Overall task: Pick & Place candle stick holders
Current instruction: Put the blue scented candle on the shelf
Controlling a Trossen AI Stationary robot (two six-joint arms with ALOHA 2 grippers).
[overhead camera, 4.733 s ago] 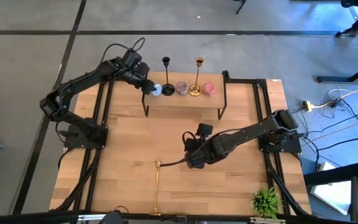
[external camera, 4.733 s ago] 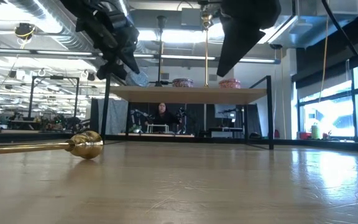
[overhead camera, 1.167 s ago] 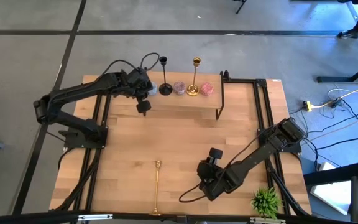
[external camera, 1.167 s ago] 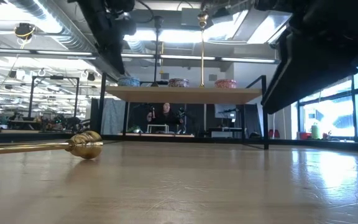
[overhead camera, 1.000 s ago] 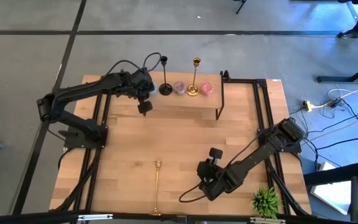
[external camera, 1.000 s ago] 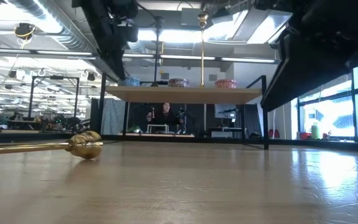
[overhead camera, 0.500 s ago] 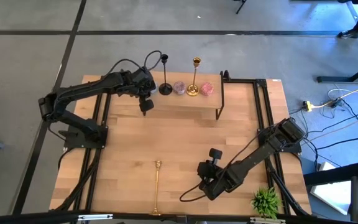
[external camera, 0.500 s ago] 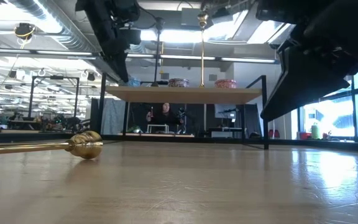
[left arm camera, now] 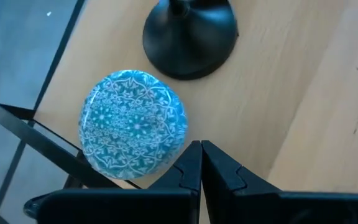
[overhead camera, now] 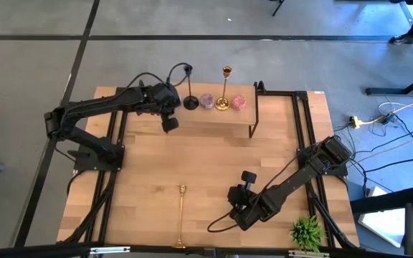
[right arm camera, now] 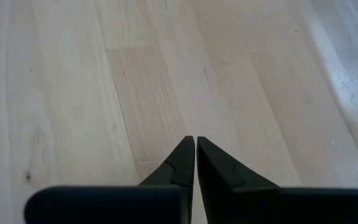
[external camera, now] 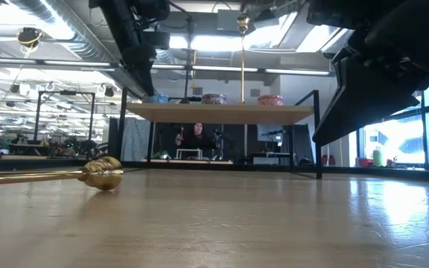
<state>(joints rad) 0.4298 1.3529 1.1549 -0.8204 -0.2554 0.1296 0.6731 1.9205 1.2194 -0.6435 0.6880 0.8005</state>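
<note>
On the raised shelf [overhead camera: 210, 117] at the far side of the tabletop [overhead camera: 206, 179], the black candle stick holder [overhead camera: 190, 102] and one gold candle stick holder [overhead camera: 224, 103] stand upright, long axes vertical, with small patterned jars between and beside them. Second gold candle stick holder [overhead camera: 181, 215] lies flat near the front edge, its long axis running front to back, cup end toward the shelf.

Left hand [overhead camera: 169, 123] hangs at the shelf's left end, fingers pressed together, holding nothing. Right hand [overhead camera: 241, 215] sits low over bare boards at front right, near the green plant [overhead camera: 307, 232], fingers also pressed together and empty.

Against the frame a second ago, the left hand has shifted slightly rightward along the shelf; the right hand has closed; holders unmoved.

Left wrist view alone shows the black holder's round base just beside a teal patterned jar lid [left arm camera: 133, 124], apart from it. Low view alone shows the lying holder's knobbed end [external camera: 101, 173] and a person [external camera: 195, 138] beyond the shelf
</note>
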